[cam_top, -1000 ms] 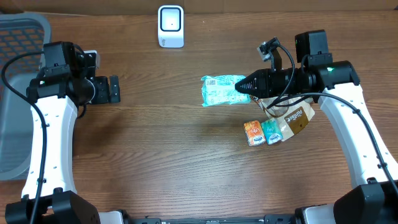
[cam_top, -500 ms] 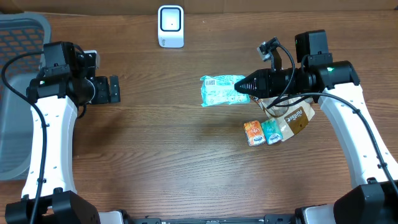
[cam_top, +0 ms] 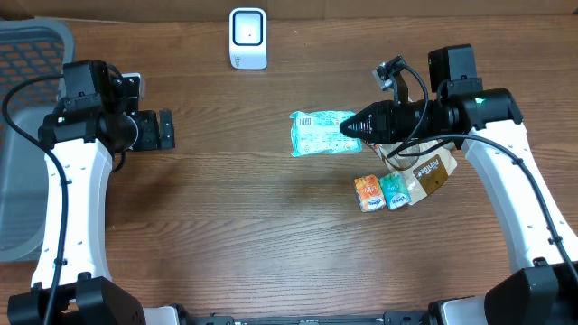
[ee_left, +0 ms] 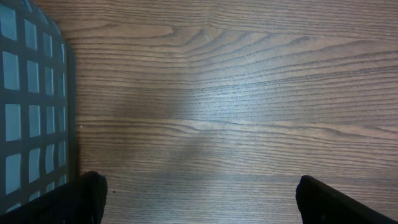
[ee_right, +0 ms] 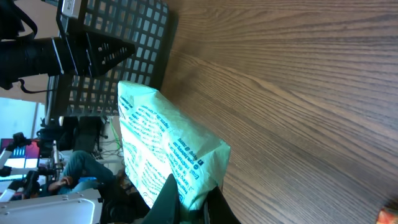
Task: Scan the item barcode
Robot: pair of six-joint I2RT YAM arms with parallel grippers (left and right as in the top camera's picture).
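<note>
The right gripper [cam_top: 357, 127] was clenched on one end of the pale green packet [cam_top: 314, 134]. It held the packet above the table [cam_top: 271, 235], likely so its barcode [cam_top: 312, 118] could be shown to the white scanner [cam_top: 247, 38], well apart. The left gripper [cam_top: 165, 130] hung wide open near the grey basket [cam_top: 27, 135], holding nothing.

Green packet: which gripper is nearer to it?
Right. The right gripper is shut on an edge of the green packet; the left gripper stands open far off, near the basket.
</note>
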